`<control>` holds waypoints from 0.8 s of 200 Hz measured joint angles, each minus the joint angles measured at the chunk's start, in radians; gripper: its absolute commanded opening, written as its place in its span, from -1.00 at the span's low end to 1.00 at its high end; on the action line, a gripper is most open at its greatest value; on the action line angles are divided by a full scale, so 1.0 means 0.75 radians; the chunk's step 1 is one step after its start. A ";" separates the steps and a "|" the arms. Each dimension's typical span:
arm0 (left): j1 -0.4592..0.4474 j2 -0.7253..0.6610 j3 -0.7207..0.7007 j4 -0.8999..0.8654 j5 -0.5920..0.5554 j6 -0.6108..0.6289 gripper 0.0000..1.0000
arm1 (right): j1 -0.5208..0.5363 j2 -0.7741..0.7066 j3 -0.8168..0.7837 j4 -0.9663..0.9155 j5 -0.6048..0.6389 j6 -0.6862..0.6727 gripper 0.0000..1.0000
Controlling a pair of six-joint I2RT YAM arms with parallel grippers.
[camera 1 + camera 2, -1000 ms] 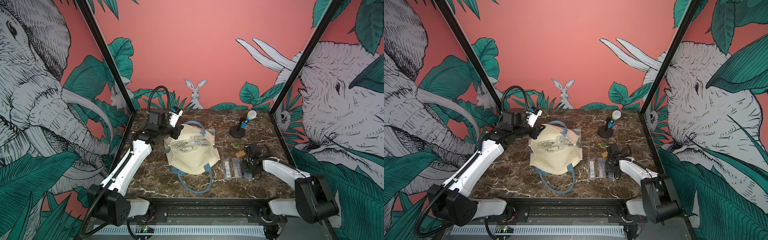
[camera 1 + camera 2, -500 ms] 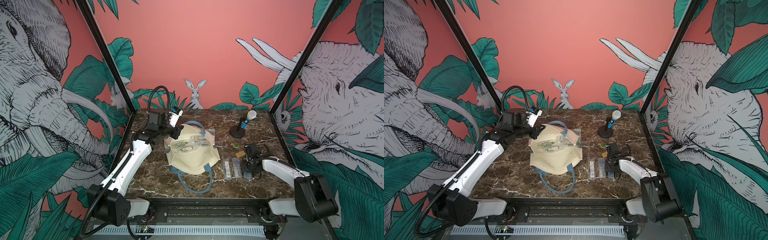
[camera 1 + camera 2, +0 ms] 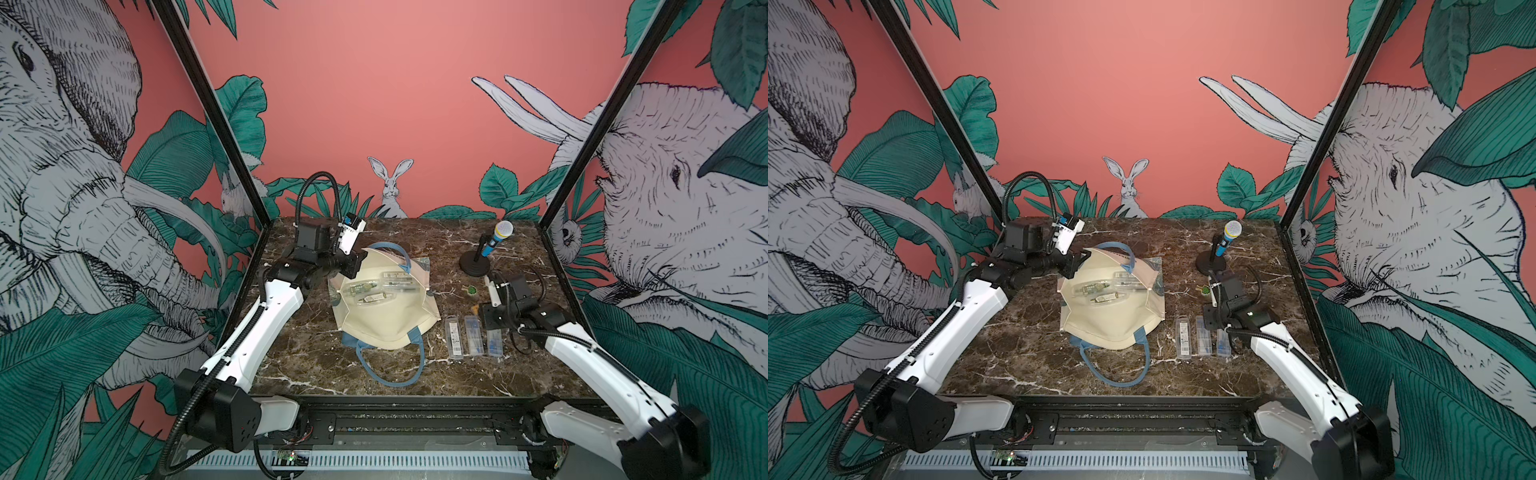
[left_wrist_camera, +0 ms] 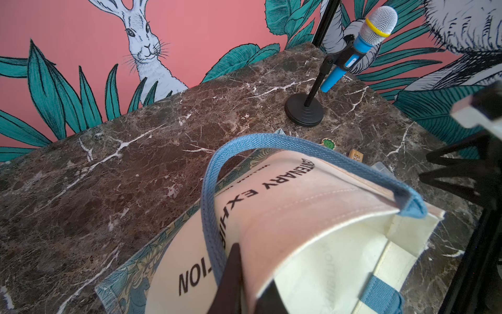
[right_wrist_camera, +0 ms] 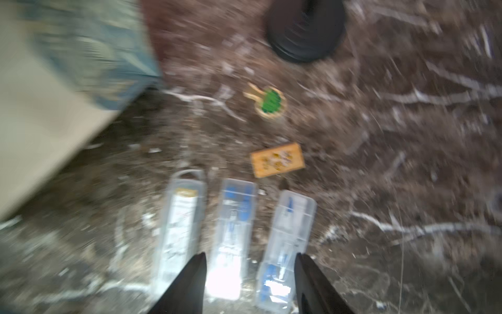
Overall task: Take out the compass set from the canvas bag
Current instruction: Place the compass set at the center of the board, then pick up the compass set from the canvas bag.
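Now the canvas bag (image 3: 386,328) is clenched by the left jaws; compass sets (image 3: 374,298) inside are laid crosswise, leftward of the released right jaws.

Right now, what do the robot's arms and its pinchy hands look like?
Both arms, left arm and right arm, have smooth white shells with chunky black joints. A black ribbed cable loops over the left one. The left gripper and right gripper each end in two thin, pointed black fingers.
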 measured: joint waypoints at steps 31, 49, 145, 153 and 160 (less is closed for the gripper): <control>0.000 0.000 0.000 0.000 0.014 -0.008 -1.00 | 0.319 -0.058 0.072 0.101 -0.066 -0.301 -0.10; 0.000 0.000 0.000 0.000 0.017 -0.009 -1.00 | 0.502 0.008 0.109 0.185 -0.051 -0.493 -0.17; 0.000 0.000 0.000 0.000 0.033 -0.015 -1.00 | 0.628 1.039 0.639 0.489 -0.189 -1.086 0.08; 0.000 0.000 0.000 0.001 0.036 -0.016 -1.00 | 0.608 1.101 0.670 0.494 -0.215 -1.098 0.10; 0.000 0.000 0.000 0.001 0.041 -0.018 -1.00 | 0.590 1.153 0.696 0.498 -0.237 -1.107 0.11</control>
